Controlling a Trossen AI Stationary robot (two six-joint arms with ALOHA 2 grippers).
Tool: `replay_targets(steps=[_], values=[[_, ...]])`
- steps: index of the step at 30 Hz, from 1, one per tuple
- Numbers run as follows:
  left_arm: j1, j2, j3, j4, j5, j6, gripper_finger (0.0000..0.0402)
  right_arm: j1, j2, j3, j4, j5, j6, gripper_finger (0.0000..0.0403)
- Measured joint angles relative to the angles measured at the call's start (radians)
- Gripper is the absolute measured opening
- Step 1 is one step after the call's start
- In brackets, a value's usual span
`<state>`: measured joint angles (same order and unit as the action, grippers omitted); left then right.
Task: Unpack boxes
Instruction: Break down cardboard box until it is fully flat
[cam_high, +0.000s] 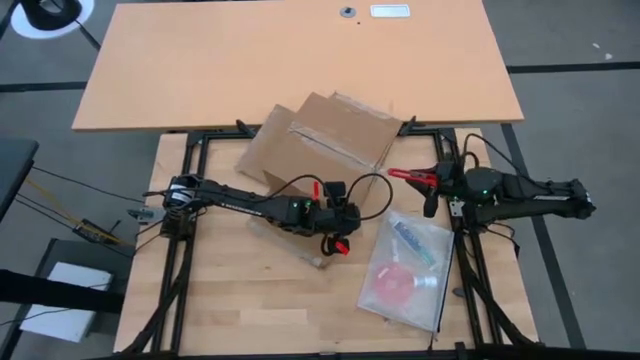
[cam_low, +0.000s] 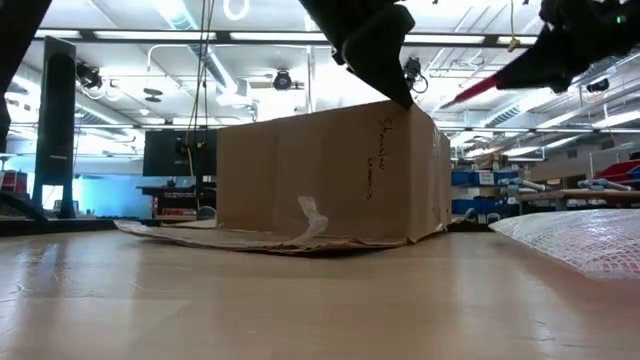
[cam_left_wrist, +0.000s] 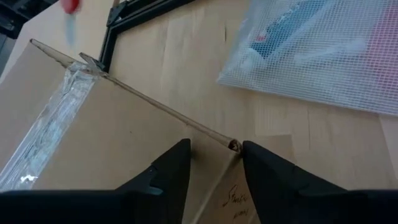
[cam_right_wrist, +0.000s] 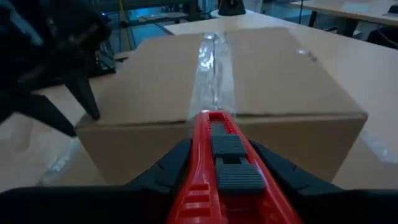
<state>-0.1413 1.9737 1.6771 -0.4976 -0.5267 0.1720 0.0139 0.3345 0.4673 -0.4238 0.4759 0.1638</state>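
Right tool (cam_right_wrist: 217, 155) around red cutter (cam_right_wrist: 217, 168), blade unseen

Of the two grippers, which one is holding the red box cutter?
The right gripper holds the red box cutter, pointed at the taped seam of the cardboard box. The left gripper holds nothing; it hovers over the box's corner edge.

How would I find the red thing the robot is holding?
Find the big brown box at the table's far edge. Beside it, the right gripper grips a red box cutter pointing at the box. Unlike the netted clear bag nearby, it's slim and solid red.
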Motion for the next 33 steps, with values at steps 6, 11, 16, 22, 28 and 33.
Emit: replay_targets(steps=[6,11,16,22,28,33], values=[[0.0,0.0,0.001,-0.006,0.0,-0.002,0.0156,0.0,-0.035,-0.116,0.126,-0.002,-0.027,0.0132],[0.0,0.0,0.002,-0.006,0.0,-0.004,0.0156,-0.001,-0.011,-0.147,0.186,0.002,-0.066,0.0132],[0.003,-0.001,0.002,-0.006,0.002,-0.004,0.0156,-0.001,0.006,-0.175,0.231,0.0,-0.083,0.0132],[0.017,-0.002,0.002,-0.006,0.015,-0.023,0.0156,-0.001,0.051,-0.197,0.308,-0.034,-0.072,0.0132],[0.049,-0.002,0.004,0.005,0.039,-0.051,0.0156,0.004,0.099,-0.197,0.361,-0.248,-0.026,0.0132],[0.065,0.006,0.007,0.016,0.048,-0.047,0.0156,0.004,0.112,-0.165,0.348,-0.298,-0.026,0.0132]])
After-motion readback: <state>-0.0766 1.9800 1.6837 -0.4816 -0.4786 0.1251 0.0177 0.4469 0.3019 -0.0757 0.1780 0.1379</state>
